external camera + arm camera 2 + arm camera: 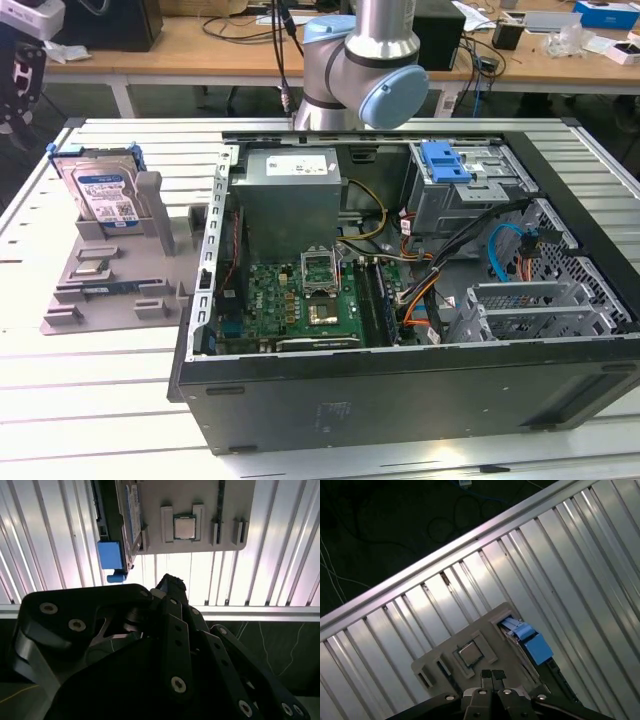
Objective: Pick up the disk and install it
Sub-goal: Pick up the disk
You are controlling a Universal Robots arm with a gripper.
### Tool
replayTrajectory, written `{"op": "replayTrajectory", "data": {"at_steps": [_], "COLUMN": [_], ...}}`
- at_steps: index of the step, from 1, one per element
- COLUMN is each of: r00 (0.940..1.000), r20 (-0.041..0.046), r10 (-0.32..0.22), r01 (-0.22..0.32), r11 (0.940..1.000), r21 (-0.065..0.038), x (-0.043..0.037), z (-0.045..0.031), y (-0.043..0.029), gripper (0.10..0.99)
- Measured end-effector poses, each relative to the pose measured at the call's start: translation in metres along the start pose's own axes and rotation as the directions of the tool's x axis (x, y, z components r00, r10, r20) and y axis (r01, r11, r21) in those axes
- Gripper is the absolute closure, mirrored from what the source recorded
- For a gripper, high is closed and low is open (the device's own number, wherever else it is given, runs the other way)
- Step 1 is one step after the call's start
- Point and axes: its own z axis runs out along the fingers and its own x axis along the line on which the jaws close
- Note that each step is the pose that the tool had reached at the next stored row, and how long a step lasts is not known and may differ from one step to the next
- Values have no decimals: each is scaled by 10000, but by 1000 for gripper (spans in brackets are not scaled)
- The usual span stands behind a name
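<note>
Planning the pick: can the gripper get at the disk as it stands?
Likely yes: the disk stands upright in the grey holder, top edge uncovered, and the gripper hangs above with nothing between.

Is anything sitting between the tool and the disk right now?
Nothing visible. In the first wrist view the tool hangs above the grey holder, and the disk stands on edge in its slot, open air between.

Open air above the upright silver-grey hard drive in its blue bracket (104, 195); a grey plastic holder post (150, 207) stands just beside it. The metal side wall (212, 250) of the open black computer case (400, 410) rises near.
</note>
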Motion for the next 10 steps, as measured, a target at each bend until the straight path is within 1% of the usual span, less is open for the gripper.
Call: {"op": "replayTrajectory", "data": {"at_steps": [4, 7, 10], "r00": [9985, 9938, 9904], "r20": [-5, -9, -11], "r10": [-546, -1108, -1383], "r01": [546, 1108, 1383], "r11": [9985, 9938, 9904], "r21": [-14, -30, -37], "x": [0, 0, 0], "z": [0, 0, 0], "y": [0, 0, 0], "gripper": [984, 984, 984]}}
